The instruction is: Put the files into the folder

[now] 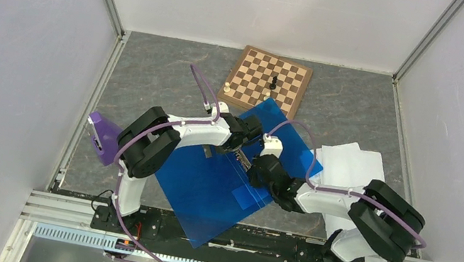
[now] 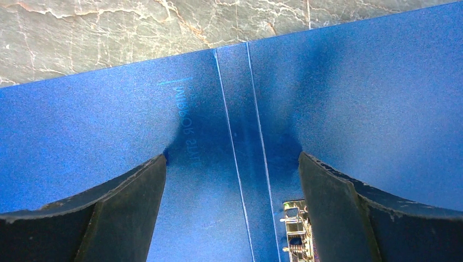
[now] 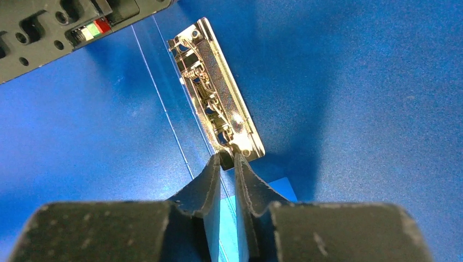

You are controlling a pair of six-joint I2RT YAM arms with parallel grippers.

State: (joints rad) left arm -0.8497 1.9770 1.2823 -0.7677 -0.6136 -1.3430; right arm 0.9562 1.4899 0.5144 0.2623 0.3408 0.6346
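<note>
Supporting surface: grey marbled worktop (image 1: 151,81), white walls on three sides.
Folder: blue folder (image 1: 204,191) lying open and flat, mid worktop, turned like a diamond. Near corner reaches the rail by the arm bases, far corner meets the chessboard's near edge. Two spine creases run down the middle in the left wrist view.
Files: white files (image 1: 353,163) on the worktop just right of the folder, outside it. Loose sheets, slightly fanned. Left edge is at the folder's right corner, near part hidden by the right arm.
Chessboard: wooden chessboard (image 1: 258,71) at far centre, lying flat and skewed.
Left gripper: left gripper (image 2: 232,158) over the folder's spine, reaching in from the left. Fingers (image 2: 125,191) released and spread wide, one on each side of the creases, nothing between them. Tips sit low at the blue surface; contact cannot be told.
Right gripper: right gripper (image 3: 226,158) reaching in from the right, over the folder's middle. Fingers (image 3: 205,183) clenched to a narrow slit, tips pinching the end tab of the metal clip.
Metal clip: shiny metal clip (image 3: 218,93) lying along the inner spine, on the right-hand panel beside the creases.
Chess pieces: dark piece (image 1: 273,81) upright near the board's middle, light piece (image 1: 226,87) at its left edge.
</note>
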